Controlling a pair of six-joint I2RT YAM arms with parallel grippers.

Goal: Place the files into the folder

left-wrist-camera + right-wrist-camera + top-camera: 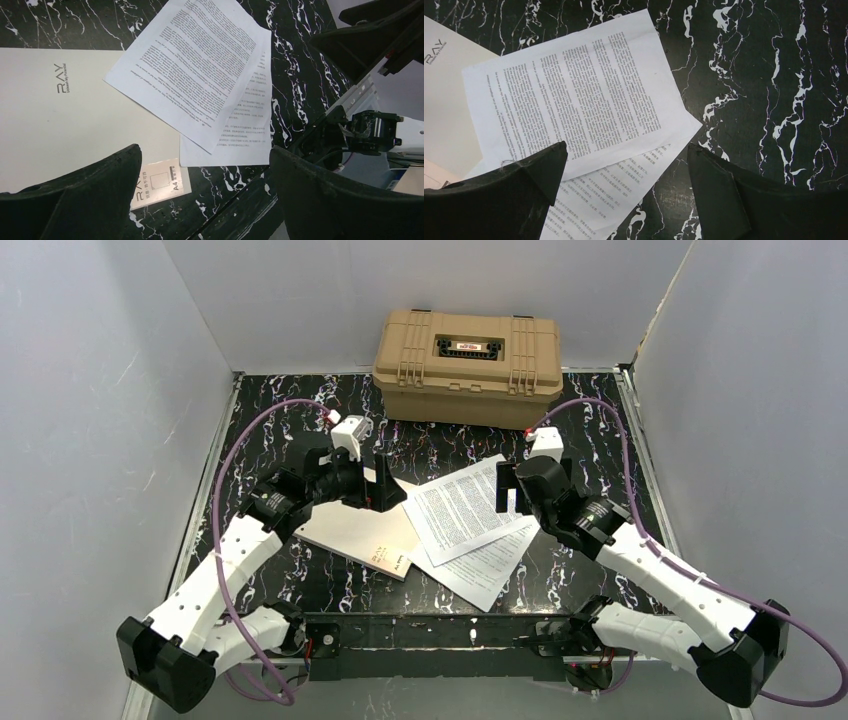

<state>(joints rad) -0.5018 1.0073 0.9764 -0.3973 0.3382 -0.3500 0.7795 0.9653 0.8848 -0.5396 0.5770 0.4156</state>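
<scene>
The files are two white printed sheets [462,508] lying overlapped at the table's middle, the upper one partly over the folder's right edge. The folder [352,530] lies shut and flat, cream-beige side up, left of the sheets. My left gripper [385,488] is open and empty, above the folder's far right corner. My right gripper [507,490] is open and empty, above the sheets' right edge. The left wrist view shows the folder [60,125], the files [200,65] and its gripper [205,150]. The right wrist view shows the files [574,100], the folder [441,105] and its gripper [626,146].
A tan plastic hard case [467,350] stands shut at the back of the black marbled table [600,440]. White walls close in the left, right and back. A black rail [430,630] runs along the near edge between the arm bases.
</scene>
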